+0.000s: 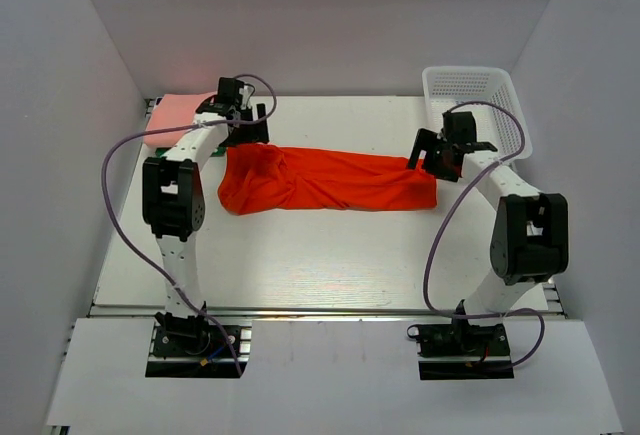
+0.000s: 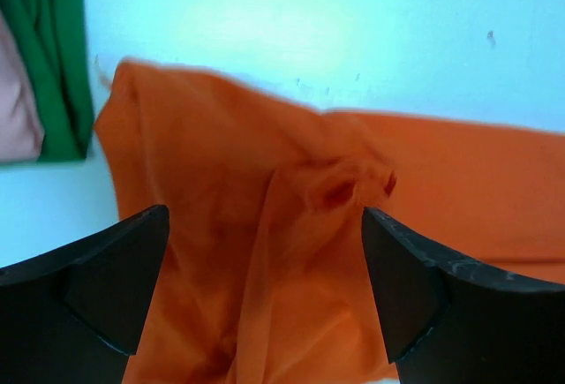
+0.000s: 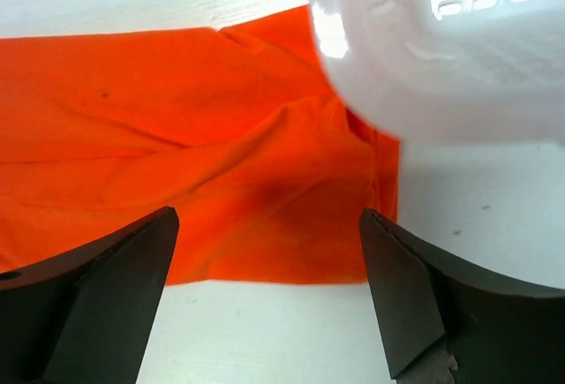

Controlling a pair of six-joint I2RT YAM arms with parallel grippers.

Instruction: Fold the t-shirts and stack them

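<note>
The orange-red t-shirt (image 1: pixel 325 180) lies in a long wrinkled band across the middle of the table. It also shows in the left wrist view (image 2: pixel 265 225) and the right wrist view (image 3: pixel 194 137). The salmon-pink t-shirt (image 1: pixel 180 115) lies folded at the back left on the dark green t-shirt (image 2: pixel 53 48), of which only an edge shows. My left gripper (image 1: pixel 250 123) is open and empty over the orange shirt's left end (image 2: pixel 265 216). My right gripper (image 1: pixel 425 155) is open and empty over its right end (image 3: pixel 267 216).
The white mesh basket (image 1: pixel 478 105) stands at the back right, close behind my right gripper, and its wall fills the upper right of the right wrist view (image 3: pixel 441 57). White walls enclose the table on the left, back and right.
</note>
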